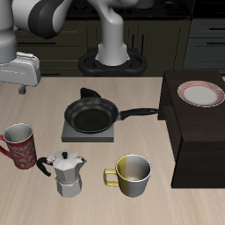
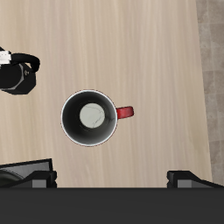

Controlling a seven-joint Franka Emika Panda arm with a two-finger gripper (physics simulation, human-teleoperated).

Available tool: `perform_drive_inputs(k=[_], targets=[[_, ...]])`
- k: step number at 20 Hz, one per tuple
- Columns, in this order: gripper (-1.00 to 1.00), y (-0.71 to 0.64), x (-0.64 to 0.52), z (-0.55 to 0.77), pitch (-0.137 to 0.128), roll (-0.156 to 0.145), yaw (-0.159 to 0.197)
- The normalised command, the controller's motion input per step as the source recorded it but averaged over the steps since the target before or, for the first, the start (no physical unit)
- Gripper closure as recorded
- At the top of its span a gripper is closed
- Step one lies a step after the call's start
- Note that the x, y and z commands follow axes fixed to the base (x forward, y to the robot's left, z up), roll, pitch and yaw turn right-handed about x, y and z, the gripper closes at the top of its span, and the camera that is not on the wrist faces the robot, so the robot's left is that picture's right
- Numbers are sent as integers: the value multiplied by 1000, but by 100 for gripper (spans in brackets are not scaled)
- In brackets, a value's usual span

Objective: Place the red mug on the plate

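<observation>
A: Where does the gripper (image 1: 25, 83) stand?

B: It hangs above the red mug (image 1: 19, 146), looking straight down its mouth. In the wrist view the red mug (image 2: 89, 117) shows as a dark round well with a pale disc at the bottom and a stubby red handle (image 2: 125, 112) poking out one side. The two fingertips (image 2: 35, 179) sit far apart at the frame's edge, so the jaws are spread and hold nothing.

A: Why line up like that?

B: Likely to drop down and pinch the rim or wall; a centred approach keeps a tall, glossy mug from tipping.

A: And around it?

B: Just beside the mug is a faceted metal moka pot (image 1: 66, 171) with a black knob. Next comes a yellow-and-grey mug (image 1: 132, 175), then a black frying pan (image 1: 92, 114) resting on a flat grey stove plate (image 1: 86, 133), farther back on the pale wooden table (image 1: 132, 97).

A: The target?

B: The plate (image 1: 199, 93), white with a reddish rim band, lies on a raised dark cabinet (image 1: 198, 141), well apart from the mug. The mug must be lifted up and across.
</observation>
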Motion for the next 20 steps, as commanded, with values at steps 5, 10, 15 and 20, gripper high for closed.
perform_drive_inputs(k=[5,10,15,20], targets=[[-100,36,95,-50,-9,-24,11],[-100,15,40,-62,-9,0,-2],[-100,-77,51,-183,-2,-16,-13],[-100,-59,24,-191,5,-10,5]])
